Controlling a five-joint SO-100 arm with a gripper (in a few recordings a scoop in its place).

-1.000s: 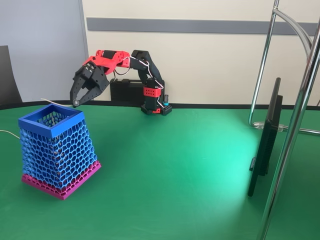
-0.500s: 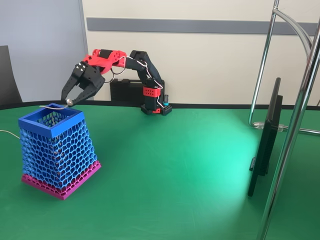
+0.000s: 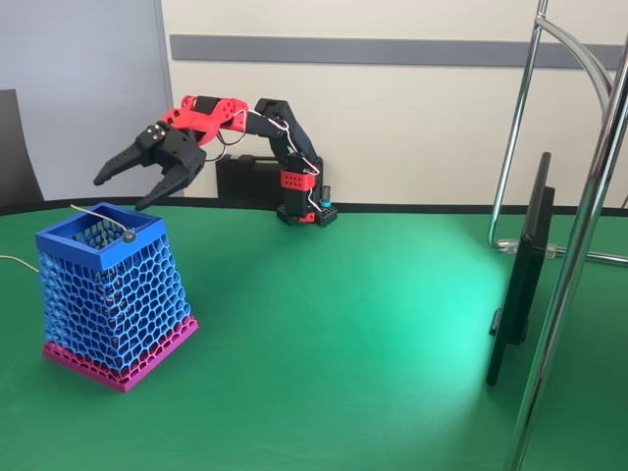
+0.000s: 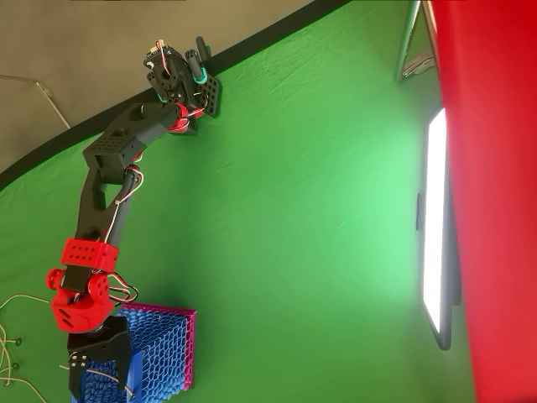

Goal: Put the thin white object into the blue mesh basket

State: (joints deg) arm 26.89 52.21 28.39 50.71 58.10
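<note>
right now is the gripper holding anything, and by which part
Nothing. The gripper is open above the basket; the white cord is free of it, over the basket's mouth.

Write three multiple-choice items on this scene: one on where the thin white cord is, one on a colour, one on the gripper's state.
1. Where is the thin white cord?
A. Lying flat on the green table
B. At the top opening of the basket, just under the gripper
C. Clamped between the gripper's fingers

2. What colour is the band at the bottom of the basket?
A. Yellow
B. Pink
C. Black

3. How is the gripper?
A. Open, holding nothing
B. Shut on the cord
C. Shut on the basket's rim

Answers:
1 B: in the fixed view the cord and its round tip sit at the blue rim, apart from the fingers.
2 B: a magenta-pink band runs under the blue mesh.
3 A: the two fingers are spread wide above the basket with nothing between them.
</note>
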